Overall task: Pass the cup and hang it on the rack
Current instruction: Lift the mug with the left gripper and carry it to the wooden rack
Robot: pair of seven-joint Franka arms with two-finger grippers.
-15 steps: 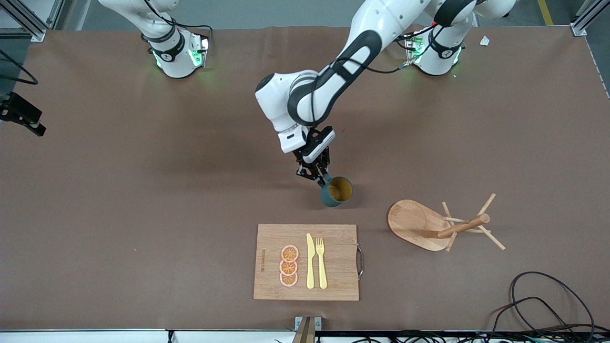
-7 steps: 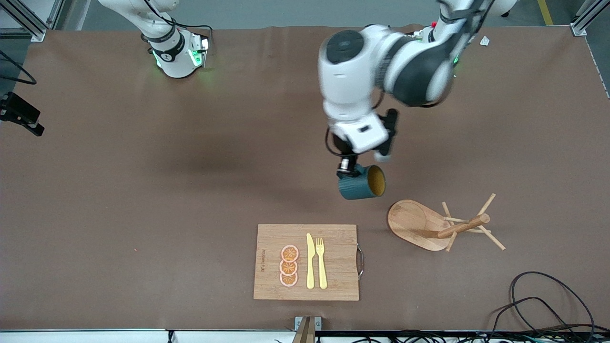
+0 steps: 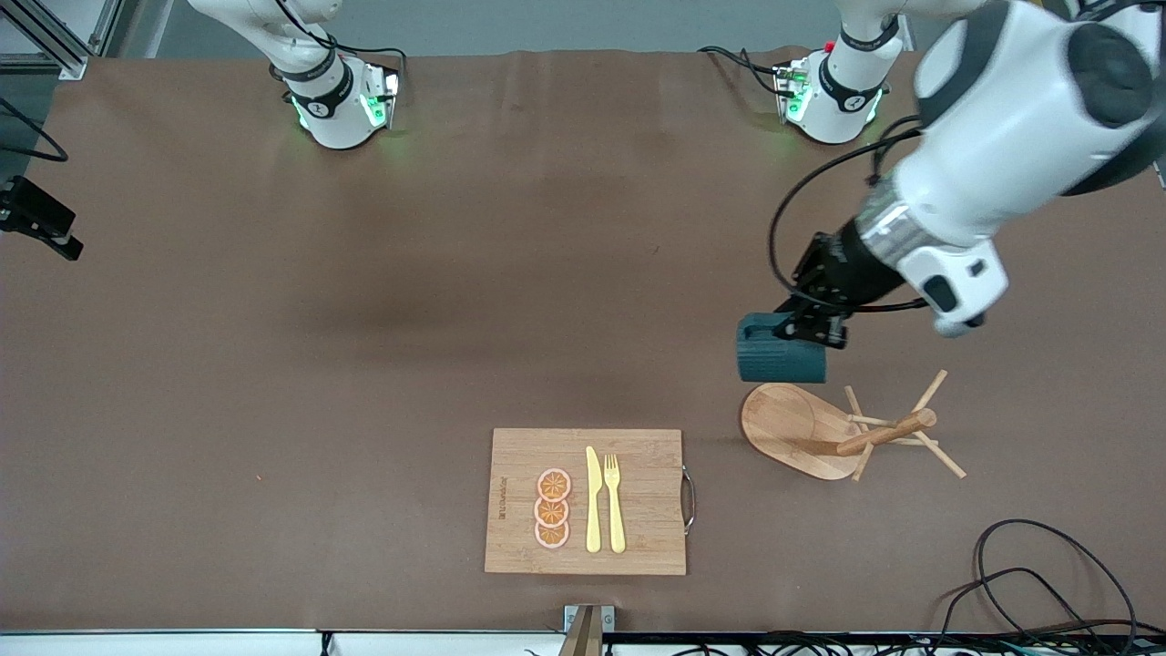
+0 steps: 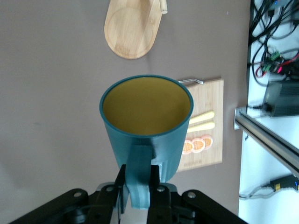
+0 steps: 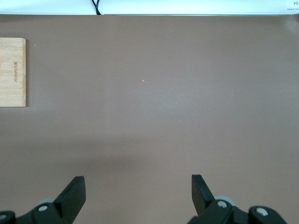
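Cup [image 3: 781,353] on its side, airborne above rack [image 3: 802,428].

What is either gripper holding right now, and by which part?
The left gripper holds the dark teal-green mug by its side handle, in the air by the wooden mug tree. The right gripper is open, holding nothing.

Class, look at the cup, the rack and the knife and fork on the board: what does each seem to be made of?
Cup: probably glazed ceramic, possibly plastic; smooth teal outside, matte yellowish inside. Rack: light unpainted wood; grain shows on its base. Knife and fork: likely plastic; uniform pale yellow, no metallic shine.
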